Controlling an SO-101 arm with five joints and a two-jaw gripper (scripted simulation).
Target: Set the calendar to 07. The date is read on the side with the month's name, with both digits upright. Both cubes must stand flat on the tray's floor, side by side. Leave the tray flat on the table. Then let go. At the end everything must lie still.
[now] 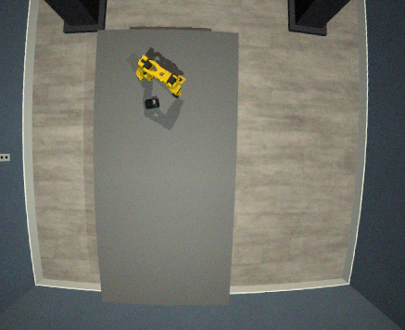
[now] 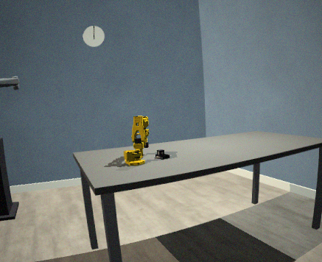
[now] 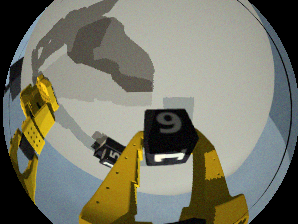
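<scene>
Tool [image 3: 167,147] clamps a black cube [image 3: 169,132], fingers partly apart; its far faces are hidden.

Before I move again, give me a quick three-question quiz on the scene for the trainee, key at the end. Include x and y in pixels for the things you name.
1. Multiple choice: what is the gripper [image 3: 167,142] doing?
A) pushing the tray
B) holding a cube [image 3: 170,139]
C) resting open on the table [image 1: 165,209] [image 2: 222,158] [image 3: 215,65]

2. True or false: the held cube stands flat on the tray's floor.

3. Fill in the blank: on the wall in the exterior view hangs a round, pale ____.

Key: 1. B; 2. False; 3. clock
</scene>
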